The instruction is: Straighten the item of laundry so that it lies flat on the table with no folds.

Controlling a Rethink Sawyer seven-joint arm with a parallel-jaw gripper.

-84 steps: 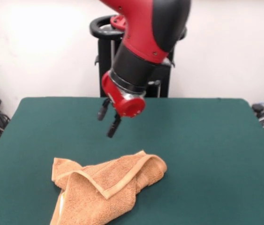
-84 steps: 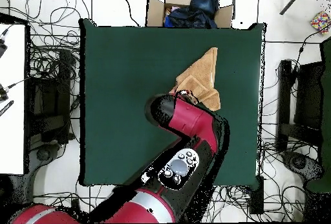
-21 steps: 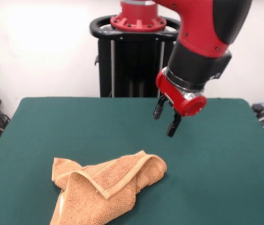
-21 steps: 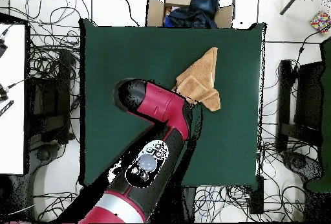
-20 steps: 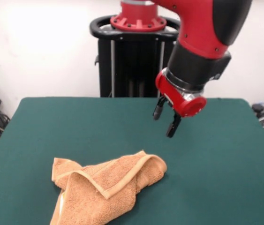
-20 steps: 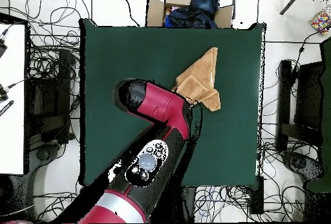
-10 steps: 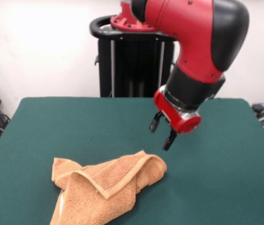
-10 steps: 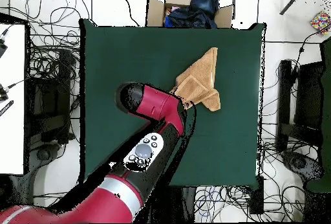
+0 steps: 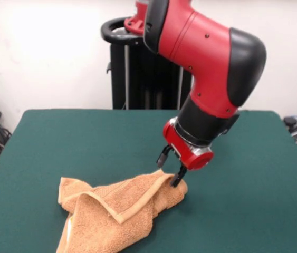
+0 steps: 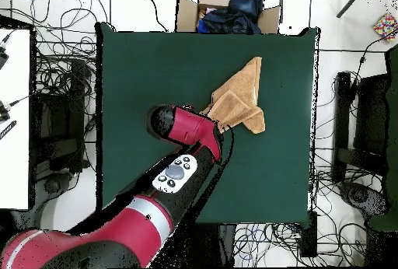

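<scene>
The item of laundry [image 9: 119, 208], an orange-tan terry towel, lies crumpled and folded over itself near the front left of the green table [image 9: 243, 174]. A flat woven band runs along its raised fold. My gripper [image 9: 170, 169] is open and reaches down to the towel's right-hand corner, one finger on each side of the folded edge. In the overhead view the towel [image 10: 242, 95] shows as a pointed folded shape on the table [image 10: 140, 71], and the arm covers its lower left corner and hides the gripper.
A cardboard box [image 10: 225, 9] with dark cloth in it stands just beyond one table edge in the overhead view. Cables lie on the floor around the table. A black stand [image 9: 122, 63] rises behind the table's far side.
The gripper has dropped and moved left from mid-air above the table's right half down to the towel's right corner. The towel has not moved.
</scene>
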